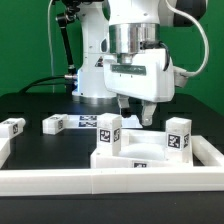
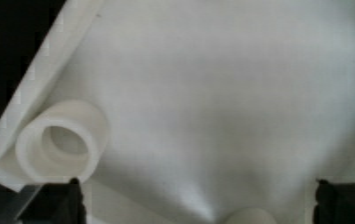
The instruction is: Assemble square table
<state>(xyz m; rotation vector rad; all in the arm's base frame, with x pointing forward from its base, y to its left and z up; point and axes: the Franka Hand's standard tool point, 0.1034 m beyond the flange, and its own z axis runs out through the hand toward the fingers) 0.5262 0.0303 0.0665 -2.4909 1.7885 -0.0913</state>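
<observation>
Exterior view: gripper (image 1: 135,112) hangs just above the slab (image 1: 138,155), jaws apart. A leg (image 1: 108,132) stands upright at the slab's corner on the exterior view's left, with the rail (image 1: 100,182) in front.

Wrist view: the slab (image 2: 209,90) fills the frame, fingers (image 2: 64,196) spread wide.

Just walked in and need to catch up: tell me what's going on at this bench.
The arm hangs over the slab with its jaws wide open, holding nothing. The wrist view is filled by the slab, with one round socket showing. Two legs stand at the slab. Two more sit apart on the exterior view's left.
</observation>
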